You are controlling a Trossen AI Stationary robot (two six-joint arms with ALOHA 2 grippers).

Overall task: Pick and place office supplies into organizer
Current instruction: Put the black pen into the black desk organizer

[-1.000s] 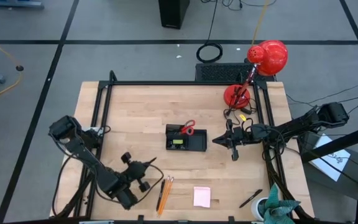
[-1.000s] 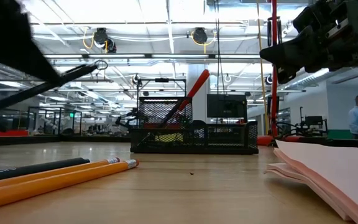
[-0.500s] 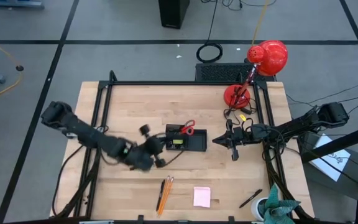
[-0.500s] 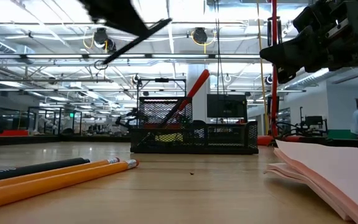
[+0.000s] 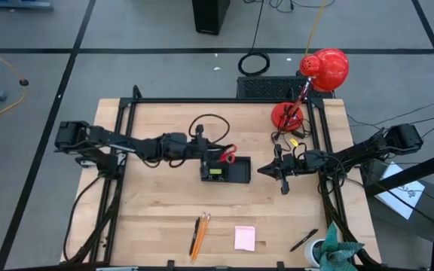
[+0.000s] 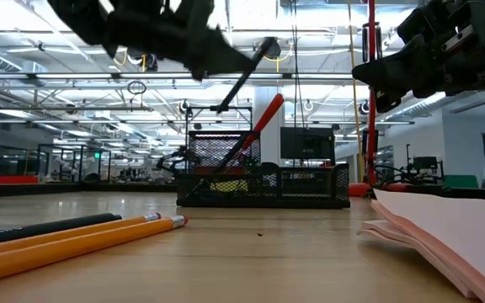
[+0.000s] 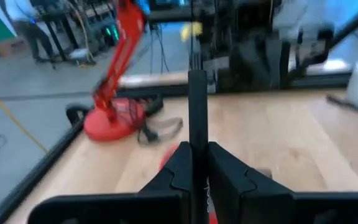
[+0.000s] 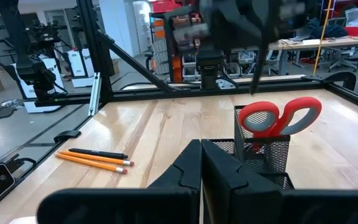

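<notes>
1. Pen (image 7: 197, 106): a slim dark pen is clamped between the fingers of the left gripper (image 5: 202, 150), which hangs over the left, taller end of the organizer (image 5: 239, 174) at the table's middle. In the low view the pen slants down toward the tall mesh section.
2. Handling, as I judge it: the pen is light, stiff and smooth, so it can pivot or slide in a pinch taken at one point. A hold near its middle, with the shaft square to the fingers, should keep it from swinging as it goes down.
3. Scissors (image 8: 278, 116): the red-handled scissors already stand in the tall compartment, handles up. They crowd the opening, so the pen tip may catch on them; a steep entry beside the handles looks safer.
4. Right gripper (image 5: 282, 175): closed and empty, it waits just right of the organizer.
5. Pencils (image 5: 201, 230): two orange pencils with a dark pen alongside lie near the front edge, left of the pink sticky-note pad (image 5: 244, 237). The pencils are rigid and light but will roll; the pad is soft-edged and flat, hard to get under.
6. Another dark pen (image 5: 304, 240) lies at the near right.
</notes>
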